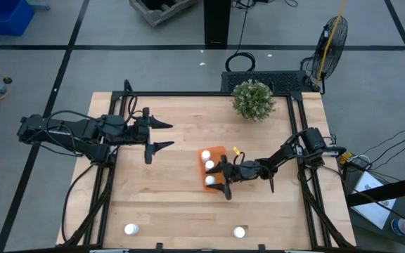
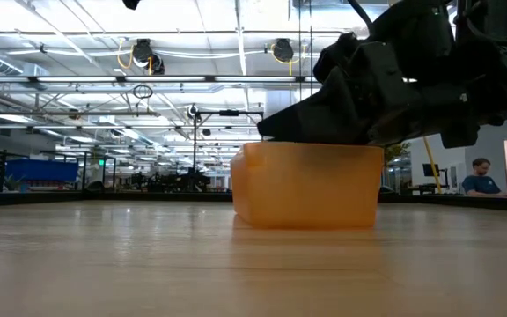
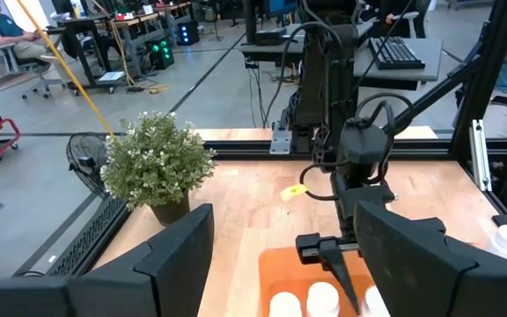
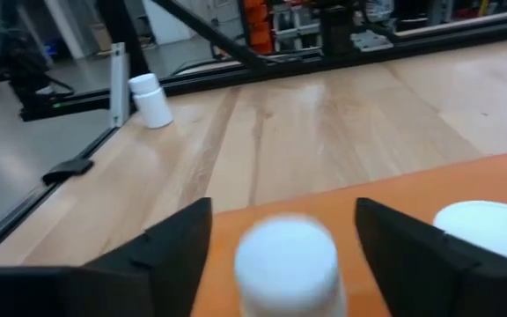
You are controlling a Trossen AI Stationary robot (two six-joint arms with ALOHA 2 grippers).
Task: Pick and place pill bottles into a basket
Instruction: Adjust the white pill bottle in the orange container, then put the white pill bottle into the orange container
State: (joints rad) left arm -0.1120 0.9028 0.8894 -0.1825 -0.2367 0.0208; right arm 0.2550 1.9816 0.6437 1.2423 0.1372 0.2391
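The orange basket (image 1: pixel 220 151) sits mid-table and shows from the side in the low view (image 2: pixel 306 185). Three white pill bottles stand in it, one at its far end (image 1: pixel 208 156), one in the middle (image 1: pixel 209 166) and one at its near end (image 1: pixel 210 180). My right gripper (image 1: pixel 225 180) reaches level over the basket from the right. Its open fingers stand on either side of the near-end bottle (image 4: pixel 287 264), with a gap on both sides. Two more bottles (image 1: pixel 131 229) (image 1: pixel 239 232) stand near the table's front edge. My left gripper (image 1: pixel 169 135) waits open, raised, left of the basket.
A green bushy plant (image 1: pixel 253 100) stands at the far edge, right of centre. Black rails (image 1: pixel 297 140) run along the table's sides. Bare wood lies between the basket and the two front bottles.
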